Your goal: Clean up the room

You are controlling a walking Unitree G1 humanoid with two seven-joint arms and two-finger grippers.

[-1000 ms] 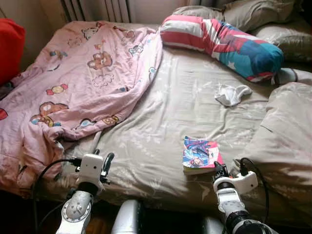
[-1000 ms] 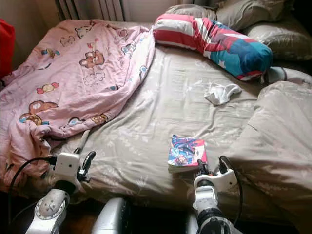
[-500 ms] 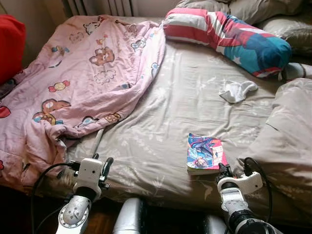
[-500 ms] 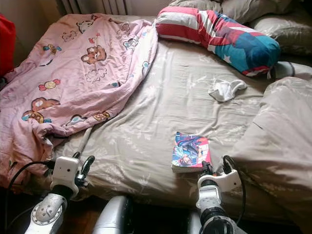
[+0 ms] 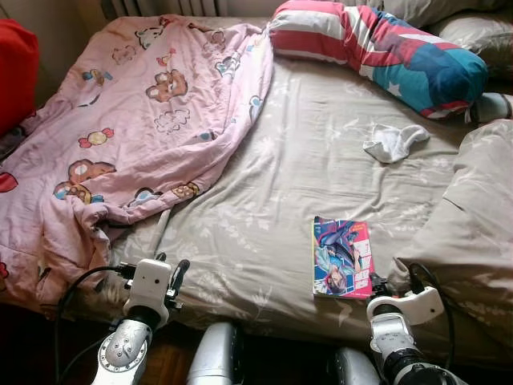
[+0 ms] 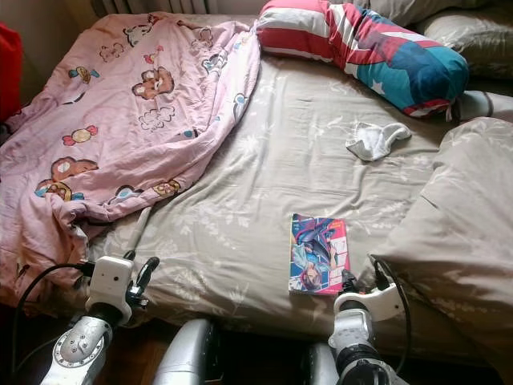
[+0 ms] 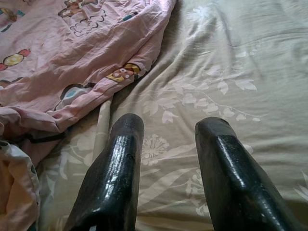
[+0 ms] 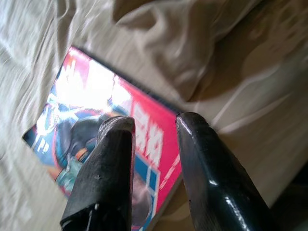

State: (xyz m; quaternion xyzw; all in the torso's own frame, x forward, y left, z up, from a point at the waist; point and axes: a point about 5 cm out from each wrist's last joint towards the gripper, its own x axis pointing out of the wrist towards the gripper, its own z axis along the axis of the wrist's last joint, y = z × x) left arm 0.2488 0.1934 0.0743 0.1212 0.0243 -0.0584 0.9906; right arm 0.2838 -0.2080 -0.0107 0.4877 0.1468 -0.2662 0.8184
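Hovering my right end effector (image 8: 149, 159), fingers spread, over the book (image 5: 343, 257); nothing grasped, sock (image 5: 394, 141) and pink blanket (image 5: 136, 120) untidied; left end effector (image 7: 168, 163) spread, idle.

You see a bed (image 5: 272, 200) under a beige leaf-print sheet | grey-beige pillows (image 5: 473, 28) at its head | a beige duvet (image 5: 473, 216) bunched along the right edge | a red cushion (image 5: 16, 76) off to the left
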